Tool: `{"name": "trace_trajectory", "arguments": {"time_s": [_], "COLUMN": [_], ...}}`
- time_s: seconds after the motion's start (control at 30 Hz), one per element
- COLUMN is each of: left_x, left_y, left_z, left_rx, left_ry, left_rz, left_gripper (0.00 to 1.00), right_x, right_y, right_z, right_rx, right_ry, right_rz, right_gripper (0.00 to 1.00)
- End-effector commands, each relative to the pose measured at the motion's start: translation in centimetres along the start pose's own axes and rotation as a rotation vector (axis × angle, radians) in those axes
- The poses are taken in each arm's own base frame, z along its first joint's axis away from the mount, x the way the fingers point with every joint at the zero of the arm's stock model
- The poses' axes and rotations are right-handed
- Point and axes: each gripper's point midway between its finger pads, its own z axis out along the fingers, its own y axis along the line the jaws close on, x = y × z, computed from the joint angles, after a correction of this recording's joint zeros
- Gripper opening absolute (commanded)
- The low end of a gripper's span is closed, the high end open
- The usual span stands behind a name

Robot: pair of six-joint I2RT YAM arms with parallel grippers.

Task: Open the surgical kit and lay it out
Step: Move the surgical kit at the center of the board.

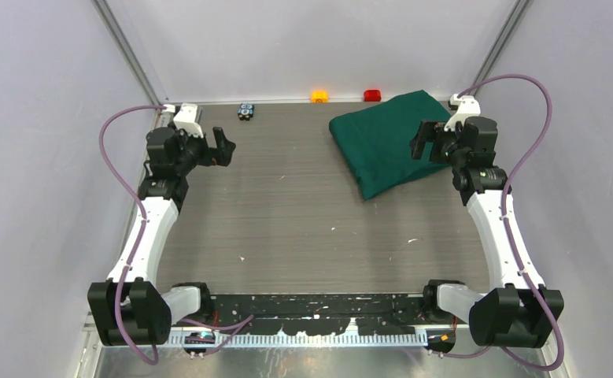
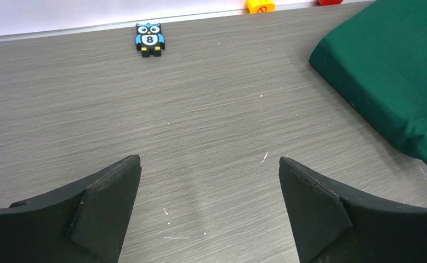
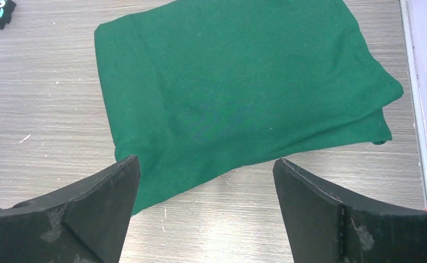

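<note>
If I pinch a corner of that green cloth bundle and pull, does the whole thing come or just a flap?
Probably just a flap: the green cloth bundle looks soft, with loose folded layers at one edge, so it should lift floppily. It sits thick and boxy, hinting at something heavier inside that likely stays put.

Surface: a grey wood-grain laminate table (image 1: 287, 220) is showing small white flecks and scuffs. At the far right a folded dark green cloth bundle (image 1: 389, 142) is lying flat, skewed to the table's edges. At the far edge, left of centre, a small black-and-blue owl-shaped block (image 1: 245, 111) is lying alone. Along the back rim a small orange block (image 1: 319, 96) and a small red block (image 1: 372, 95) are sitting apart from each other, the red one near the bundle's far corner.
</note>
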Motion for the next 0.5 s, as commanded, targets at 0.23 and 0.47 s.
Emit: {"name": "trace_trajectory", "arguments": {"time_s": [0.23, 0.47], "left_x": [-1.1, -0.9], "left_y": [-1.2, -2.6], "left_z": [-1.4, -1.5], "left_rx": [0.054, 0.129], "left_ry": [-0.004, 0.006], "left_rz": [0.051, 0.043], "left_gripper": [1.0, 1.0], "right_x": [-1.0, 0.9], "right_y": [1.1, 3.2], "right_z": [-0.4, -0.1], "right_rx": [-0.067, -0.194], "right_ry": [-0.042, 0.045], "right_rz": [-0.043, -0.098], "right_gripper": [0.96, 0.94]}}
